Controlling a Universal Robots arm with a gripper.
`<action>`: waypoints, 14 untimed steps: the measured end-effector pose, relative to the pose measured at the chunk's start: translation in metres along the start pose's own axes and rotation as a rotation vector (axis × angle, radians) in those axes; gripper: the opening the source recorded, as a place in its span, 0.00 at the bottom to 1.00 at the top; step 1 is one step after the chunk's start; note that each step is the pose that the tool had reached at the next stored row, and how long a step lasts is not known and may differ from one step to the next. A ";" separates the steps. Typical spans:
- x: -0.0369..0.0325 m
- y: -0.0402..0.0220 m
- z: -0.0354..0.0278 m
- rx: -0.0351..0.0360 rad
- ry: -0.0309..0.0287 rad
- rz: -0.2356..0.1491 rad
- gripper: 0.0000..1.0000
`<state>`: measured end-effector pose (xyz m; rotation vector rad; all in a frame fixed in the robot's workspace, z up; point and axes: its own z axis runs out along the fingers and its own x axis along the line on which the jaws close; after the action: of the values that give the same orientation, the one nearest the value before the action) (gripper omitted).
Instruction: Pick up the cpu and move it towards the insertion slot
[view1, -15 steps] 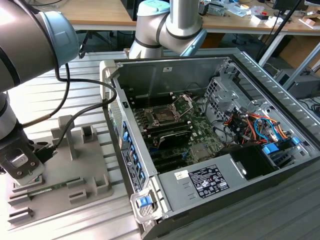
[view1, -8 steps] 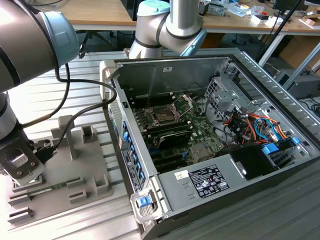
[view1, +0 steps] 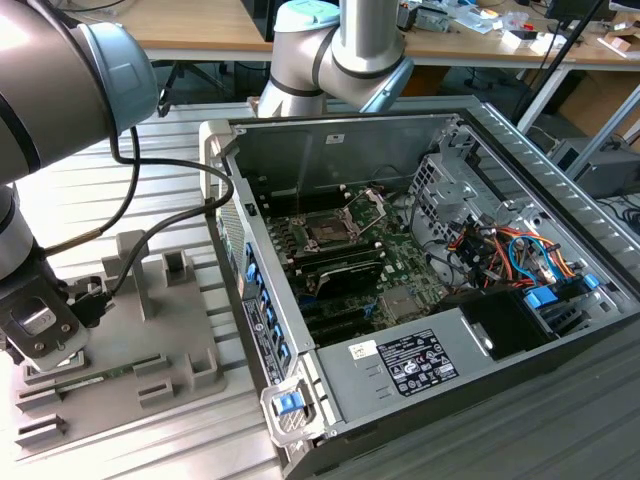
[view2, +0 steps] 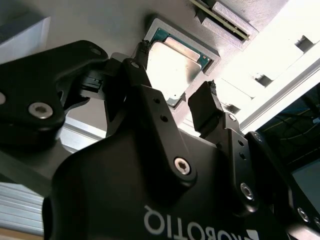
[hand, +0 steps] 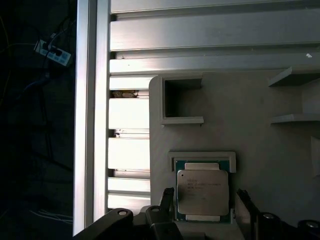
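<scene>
First wrist view: cpu (hand: 202, 192) between the tool's (hand: 205, 196) parted fingers (hand: 168, 198)

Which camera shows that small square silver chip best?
The first wrist view: the small square silver-topped chip lies flat, seen straight on, in its grey tray. The second wrist view shows it slanted, glare-washed, partly behind a black finger. In the exterior view the gripper covers it.

The cpu (hand: 202, 192) — silver-topped, green-edged square — lies flat in a grey fixture (hand: 250, 130). The insertion slot (view1: 328, 232) sits on the motherboard (view1: 400, 272), plate hinged open
</scene>
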<state>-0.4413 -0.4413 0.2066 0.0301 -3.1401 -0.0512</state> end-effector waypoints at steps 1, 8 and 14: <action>0.0000 0.0000 0.0003 -0.0001 -0.0001 0.000 0.60; 0.0001 -0.0001 0.0035 -0.0006 0.0001 0.000 0.60; 0.0000 -0.0002 0.0071 -0.0196 0.0009 -0.029 0.60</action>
<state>-0.4413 -0.4413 0.1995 0.0758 -3.1381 -0.0821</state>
